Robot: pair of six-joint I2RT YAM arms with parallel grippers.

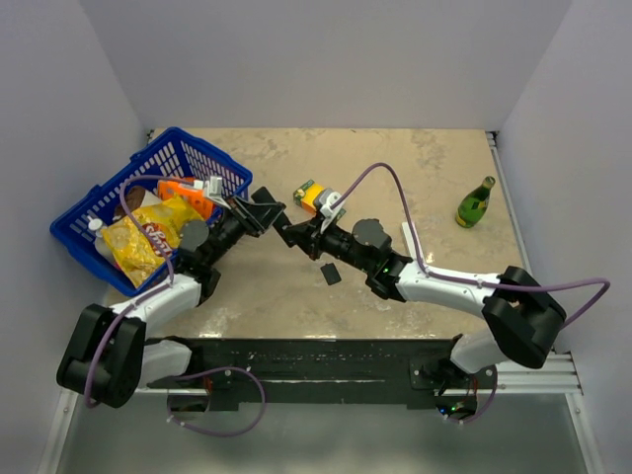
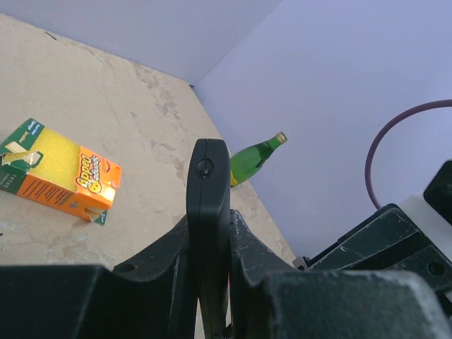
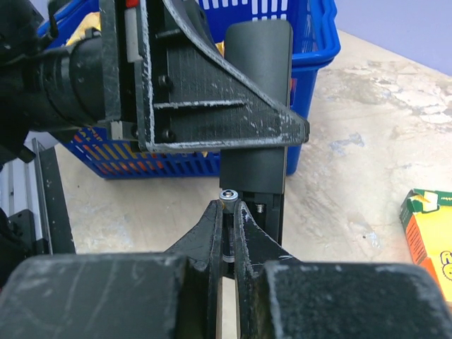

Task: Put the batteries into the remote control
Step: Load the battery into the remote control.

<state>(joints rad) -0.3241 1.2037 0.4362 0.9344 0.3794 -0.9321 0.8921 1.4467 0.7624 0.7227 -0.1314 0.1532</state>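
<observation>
Remote (image 2: pixel 208 191) is off the table, clamped by its broad faces by the left gripper (image 2: pixel 210 236). The jaws are drawn in tight against both sides, and one end juts beyond the fingertips. The grip looks meant to brace the body in the air and turn its open back toward the other arm.

In the right wrist view the remote (image 3: pixel 258 63) runs from 12 to 6 o'clock, with the left finger crossing it. The lower stretch shows what I take to be the uncovered battery bay.

The right gripper (image 3: pixel 227 208) is pinched almost shut on a thin battery (image 3: pixel 227 196). Its silver tip pokes out just beside the remote's left edge, near the bay but apparently not seated. Holding it by the body leaves the tip free to lead into the slot. I cannot find the second battery.

From above, the two grippers meet at mid-table. The cover (image 1: pixel 331 274) lies flat at about 5 o'clock from that meeting point, out of the way until the cells are in.

The basket (image 1: pixel 229 170) sits at 9 o'clock, an orange box (image 1: pixel 314 196) at 1 o'clock and a green bottle (image 1: pixel 475 202) far out at 3 o'clock. None of them touches the arms.
</observation>
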